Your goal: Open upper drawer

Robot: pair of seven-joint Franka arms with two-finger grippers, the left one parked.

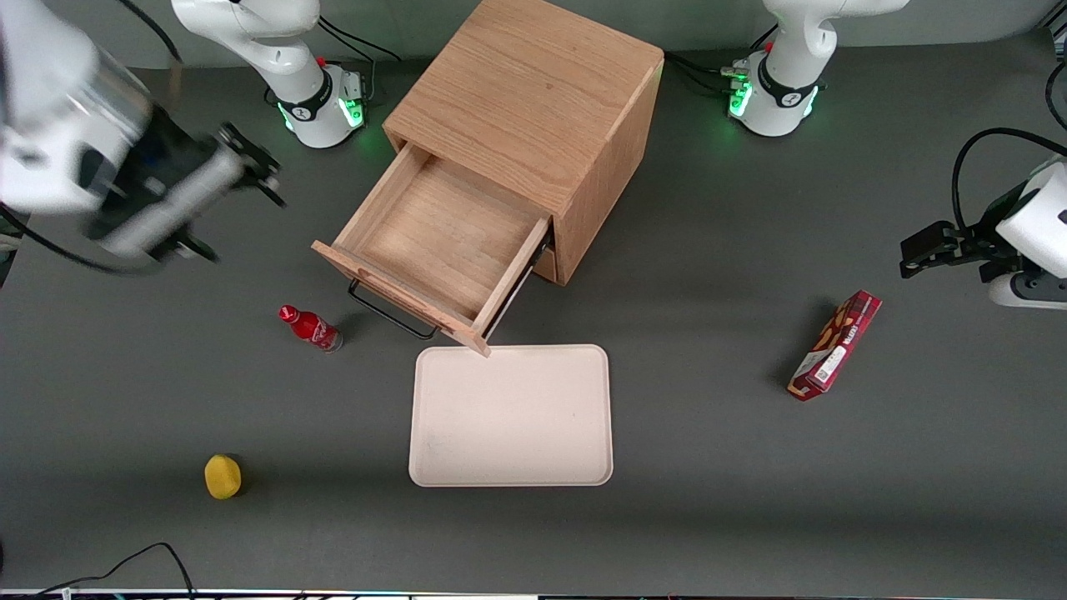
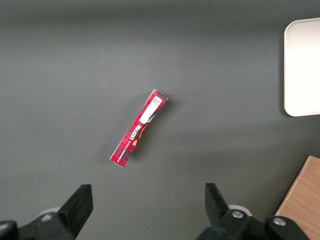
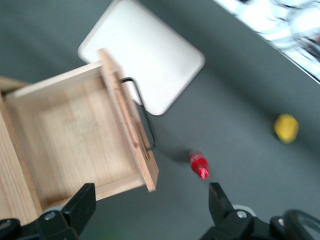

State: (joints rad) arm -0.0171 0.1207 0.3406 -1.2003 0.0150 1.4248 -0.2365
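One step seems left: upper drawer (image 1: 433, 250) is pulled well out of cabinet (image 1: 533, 100), w/ gripper (image 1: 250, 167) raised clear, jaws spread, nothing held. Only retreat needed, prob.

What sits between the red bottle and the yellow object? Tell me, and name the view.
Nothing: bare grey table separates the red bottle from the yellow object in the front view. The open gripper hangs clear of the upper drawer.

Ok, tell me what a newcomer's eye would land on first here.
The upper drawer stands pulled far out of the oak cabinet, empty, its black bar handle free. The pincer hangs open above the table toward the working arm's end, clear of the handle. A pale tray lies just nearer the front camera than the drawer, with a small red bottle beside the drawer's front.
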